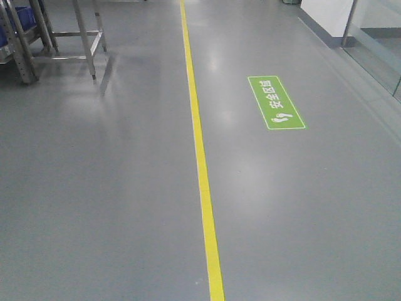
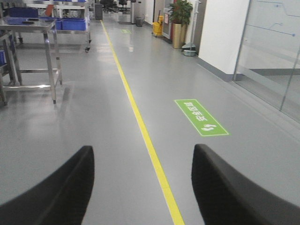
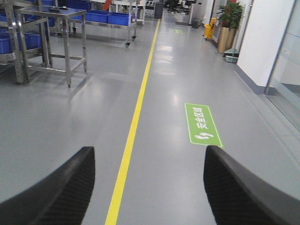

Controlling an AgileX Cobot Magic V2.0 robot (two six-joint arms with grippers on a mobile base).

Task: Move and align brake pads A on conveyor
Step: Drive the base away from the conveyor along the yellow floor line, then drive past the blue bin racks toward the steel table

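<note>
Both grippers spread open above grey floor [image 1: 94,188], gripping nothing

Left gripper [image 2: 143,187] released, 2 black fingers [image 2: 61,192] wide apart, yellow line [image 2: 140,122] running up between them, nearer 1 finger than the other. Right gripper [image 3: 149,187] likewise released, its 2 fingers [image 3: 243,192] well apart, the same yellow line passing between them just beside 1 finger. Green floor sign [image 1: 276,102] with white characters lying right of the yellow line, long axis roughly along it. Steel table [image 3: 51,11] and blue bins [image 3: 101,17] standing well left of the yellow line, farther off. Brake pads A and conveyor outside all 3 views, so heading and long axis impossible to tell
</note>
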